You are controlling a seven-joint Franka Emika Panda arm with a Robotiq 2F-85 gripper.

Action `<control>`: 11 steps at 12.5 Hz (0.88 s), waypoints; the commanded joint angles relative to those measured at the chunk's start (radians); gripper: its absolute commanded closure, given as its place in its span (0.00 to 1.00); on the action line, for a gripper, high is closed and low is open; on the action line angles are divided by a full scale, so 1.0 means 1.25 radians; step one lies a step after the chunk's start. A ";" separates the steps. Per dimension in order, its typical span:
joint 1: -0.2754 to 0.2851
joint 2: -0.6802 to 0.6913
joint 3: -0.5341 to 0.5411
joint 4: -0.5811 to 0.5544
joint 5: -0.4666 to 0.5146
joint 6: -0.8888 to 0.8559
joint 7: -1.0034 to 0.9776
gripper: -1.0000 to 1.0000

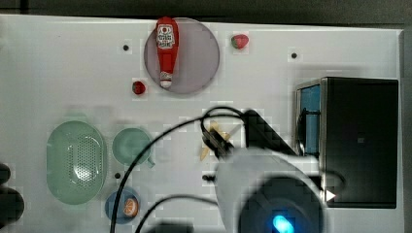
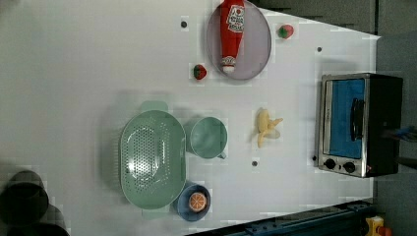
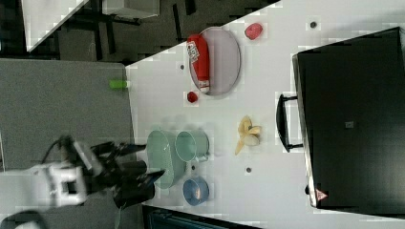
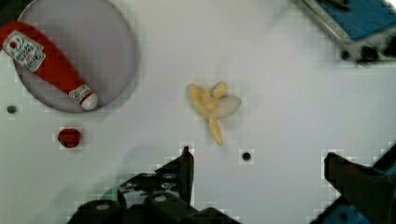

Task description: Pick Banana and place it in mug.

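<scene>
A: Top view first?
B: Small pale-yellow peeled banana (image 1: 212, 140) lies on the white table (image 1: 63, 68), centre of frame, partly under the arm's wrist. Round pale teal-green mug (image 1: 131, 146) at centre left, just beside the green perforated oval basket (image 1: 77, 161). Small blue cup with an orange piece (image 1: 123, 206) sits at the lower left. Red ketchup bottle (image 1: 166, 51) lies on a grey round plate (image 1: 201, 58) at upper centre.

A: Left view?
B: Banana (image 2: 267, 128) at centre right, bare table around it, between the mug (image 2: 207, 137) and the black-and-silver toaster oven (image 2: 359, 125) on the right edge. Two small red strawberry-like fruits: one (image 2: 199, 72) just beside the plate (image 2: 255, 44), another (image 2: 285, 31) at the top.

A: Right view?
B: Banana (image 3: 248, 132) mid-frame, near the oven's handle. Mug (image 3: 191, 145) touches the basket (image 3: 161, 155). Arm sits at lower left, raised above the table.

A: Wrist view, tool state?
B: Black two-finger gripper (image 4: 259, 175) at the bottom edge, fingers spread wide, nothing between them. Banana (image 4: 211, 105) lies at centre, apart from both fingers.
</scene>
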 commanded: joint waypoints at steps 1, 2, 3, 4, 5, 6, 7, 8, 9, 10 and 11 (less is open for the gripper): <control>0.010 0.121 0.001 -0.142 0.006 0.146 -0.142 0.00; 0.010 0.151 0.002 -0.166 0.006 0.209 -0.189 0.00; 0.010 0.182 0.002 -0.187 0.006 0.267 -0.245 0.00; 0.010 0.223 0.002 -0.205 0.005 0.333 -0.327 0.00; 0.010 0.249 0.002 -0.211 0.005 0.372 -0.379 0.00; 0.010 0.289 0.004 -0.217 0.005 0.422 -0.443 0.00; 0.010 0.326 0.006 -0.219 0.005 0.456 -0.484 0.00; 0.010 0.358 0.008 -0.219 0.005 0.480 -0.507 0.00; 0.010 0.394 0.010 -0.220 0.005 0.506 -0.516 0.00; 0.010 0.429 0.013 -0.220 0.005 0.530 -0.517 0.00; 0.010 0.462 0.015 -0.220 0.005 0.558 -0.517 0.00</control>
